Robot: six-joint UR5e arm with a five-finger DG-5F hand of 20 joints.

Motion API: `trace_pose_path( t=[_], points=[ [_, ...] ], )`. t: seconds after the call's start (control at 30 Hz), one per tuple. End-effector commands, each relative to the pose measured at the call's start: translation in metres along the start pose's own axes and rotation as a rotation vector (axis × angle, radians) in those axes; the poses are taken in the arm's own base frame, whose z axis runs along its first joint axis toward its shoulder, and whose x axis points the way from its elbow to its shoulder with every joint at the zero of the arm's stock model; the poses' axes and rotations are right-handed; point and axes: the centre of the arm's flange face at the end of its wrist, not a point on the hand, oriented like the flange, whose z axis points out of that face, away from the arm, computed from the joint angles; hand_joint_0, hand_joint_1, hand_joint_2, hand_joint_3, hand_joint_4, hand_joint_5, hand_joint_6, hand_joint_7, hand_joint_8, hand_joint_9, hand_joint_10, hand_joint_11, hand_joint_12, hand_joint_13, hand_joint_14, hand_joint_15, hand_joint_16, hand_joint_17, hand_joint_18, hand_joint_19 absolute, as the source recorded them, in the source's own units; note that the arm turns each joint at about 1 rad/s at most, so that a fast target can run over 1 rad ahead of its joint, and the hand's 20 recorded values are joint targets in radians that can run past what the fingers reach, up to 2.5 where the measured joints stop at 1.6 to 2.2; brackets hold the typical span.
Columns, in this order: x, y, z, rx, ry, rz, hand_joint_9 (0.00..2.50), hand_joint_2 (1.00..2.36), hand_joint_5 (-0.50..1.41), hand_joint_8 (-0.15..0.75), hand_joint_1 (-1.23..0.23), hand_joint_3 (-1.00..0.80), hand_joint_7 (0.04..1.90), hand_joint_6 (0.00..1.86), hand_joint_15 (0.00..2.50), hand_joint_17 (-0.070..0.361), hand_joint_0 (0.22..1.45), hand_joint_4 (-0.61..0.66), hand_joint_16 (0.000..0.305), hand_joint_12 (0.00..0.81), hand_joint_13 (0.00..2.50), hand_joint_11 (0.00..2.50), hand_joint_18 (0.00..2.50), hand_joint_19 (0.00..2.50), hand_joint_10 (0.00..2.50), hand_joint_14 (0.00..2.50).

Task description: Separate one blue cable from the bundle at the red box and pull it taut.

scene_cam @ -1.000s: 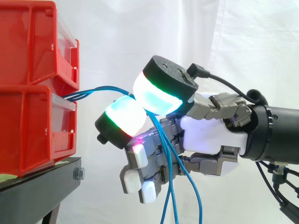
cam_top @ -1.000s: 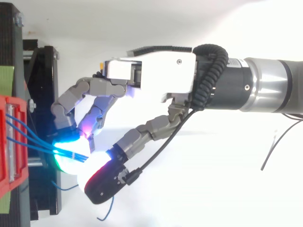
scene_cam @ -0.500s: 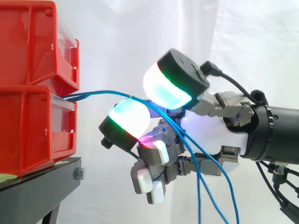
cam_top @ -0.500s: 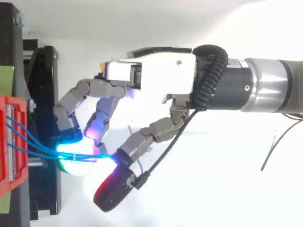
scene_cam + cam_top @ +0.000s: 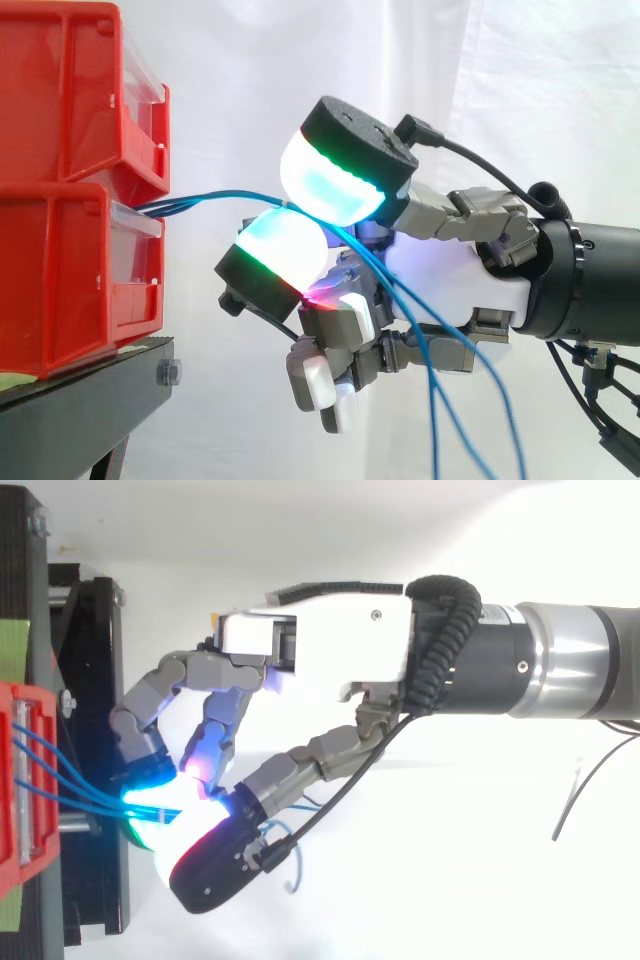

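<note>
Hand pinching blue cables beside red bins, left of frame.
How many cables the pads clamp is hidden.

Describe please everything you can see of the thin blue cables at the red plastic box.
The thin blue cables are several smooth, glossy strands. They leave the front of the lower red plastic box close together, run almost level to the robot hand, pass pinched between two glowing fingertip pads, then hang loosely down past the white palm, spreading apart.

White-grey hand, glowing cyan-green pads
</note>
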Motion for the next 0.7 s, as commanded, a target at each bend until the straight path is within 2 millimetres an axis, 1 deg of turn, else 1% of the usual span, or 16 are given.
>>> trace_pose_path(
  t=[0.0, 0.03, 0.1, 0.13, 0.17, 0.33, 0.43, 0.5, 0.53, 0.57, 0.67],
  points=[
    [-0.0008, 0.0001, -0.0001, 0.003, 0.001, 0.000, 1.23, 1.02, -0.13, 0.394, -0.86, -0.30, 1.24, 0.89, 0.59, 0.108, 0.68, 0.08, 0.048, 0.409, 1.09, 0.93, 1.03, 0.60, 0.02, 0.02],
    [0.0002, 0.0003, 0.0001, 0.003, 0.001, 0.000, 1.23, 1.02, -0.13, 0.393, -0.87, -0.30, 1.26, 0.89, 0.59, 0.108, 0.68, 0.08, 0.048, 0.407, 1.09, 0.92, 1.03, 0.60, 0.02, 0.02],
    [0.0004, 0.0004, 0.0001, 0.002, 0.002, 0.000, 1.22, 1.01, -0.14, 0.391, -0.88, -0.36, 1.15, 0.91, 0.59, 0.108, 0.70, 0.05, 0.048, 0.405, 1.09, 0.92, 1.03, 0.59, 0.02, 0.02],
    [0.0004, 0.0004, 0.0001, 0.002, 0.002, 0.000, 1.22, 1.00, -0.14, 0.391, -0.89, -0.46, 1.11, 0.91, 0.58, 0.107, 0.72, 0.04, 0.048, 0.402, 1.08, 0.93, 1.03, 0.58, 0.02, 0.02],
    [0.0004, 0.0004, 0.0001, 0.002, 0.002, 0.000, 1.22, 1.00, -0.14, 0.388, -0.91, -0.50, 1.11, 0.91, 0.58, 0.107, 0.72, 0.03, 0.047, 0.403, 1.08, 0.93, 1.03, 0.57, 0.02, 0.02],
    [0.0014, 0.0005, -0.0001, 0.001, 0.013, 0.000, 1.22, 1.00, -0.14, 0.379, -0.97, -0.50, 1.08, 0.91, 0.59, 0.105, 0.70, 0.03, 0.047, 0.396, 1.07, 0.94, 1.02, 0.56, 0.02, 0.02],
    [0.0013, 0.0002, -0.0008, 0.007, 0.024, 0.000, 1.27, 1.00, -0.13, 0.384, -0.99, -0.50, 1.10, 0.91, 0.59, 0.105, 0.63, 0.09, 0.047, 0.393, 1.07, 0.95, 1.02, 0.57, 0.02, 0.02],
    [0.0007, -0.0015, -0.0023, 0.017, 0.028, -0.001, 1.29, 1.00, -0.12, 0.392, -0.96, -0.50, 1.08, 0.91, 0.59, 0.109, 0.55, 0.11, 0.049, 0.404, 1.09, 0.95, 1.04, 0.59, 0.02, 0.02],
    [-0.0005, -0.0014, -0.0023, 0.018, 0.027, -0.001, 1.29, 1.00, -0.12, 0.394, -0.95, -0.50, 1.08, 0.91, 0.59, 0.110, 0.54, 0.12, 0.049, 0.404, 1.09, 0.95, 1.05, 0.58, 0.02, 0.02],
    [-0.0016, -0.0006, -0.0026, 0.018, 0.028, -0.001, 1.30, 1.00, -0.12, 0.404, -0.91, -0.50, 1.05, 0.91, 0.59, 0.116, 0.49, 0.12, 0.052, 0.424, 1.11, 0.93, 1.08, 0.58, 0.02, 0.02],
    [-0.0043, 0.0007, -0.0014, 0.015, 0.035, -0.002, 1.31, 1.00, -0.12, 0.413, -0.83, -0.50, 1.04, 0.89, 0.59, 0.123, 0.46, 0.14, 0.055, 0.442, 1.12, 0.94, 1.10, 0.57, 0.02, 0.02]
  ],
)
